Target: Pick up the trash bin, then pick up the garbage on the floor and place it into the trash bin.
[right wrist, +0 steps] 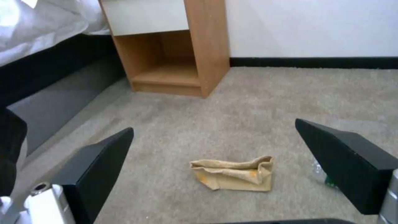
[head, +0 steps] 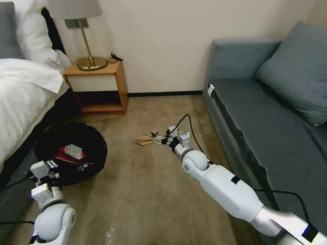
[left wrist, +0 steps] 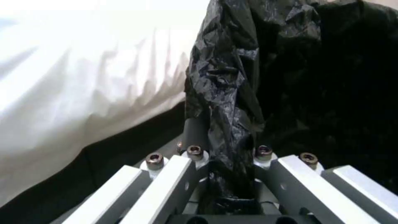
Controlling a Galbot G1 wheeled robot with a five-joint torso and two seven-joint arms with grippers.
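The trash bin [head: 97, 146], lined with a crinkly black bag, is at the left beside the bed. A crushed red-and-white carton [head: 72, 152] lies inside it. My left gripper [head: 51, 165] is shut on the bin's near rim; the left wrist view shows the black bag [left wrist: 230, 102] pinched in the left gripper [left wrist: 226, 161]. My right gripper [head: 157, 139] reaches out low over the floor [head: 143, 190], open, right by a tan crumpled paper [head: 144, 140]. In the right wrist view the paper [right wrist: 234, 172] lies on the carpet below the gap between the spread fingers [right wrist: 99, 161]. A small clear bottle [right wrist: 320, 172] with green peeks from behind one finger.
A wooden nightstand [head: 98, 88] with a brass lamp [head: 87, 63] stands against the back wall. The bed [head: 24, 98] runs along the left and a grey-blue sofa [head: 272, 112] along the right. Open carpet lies between them.
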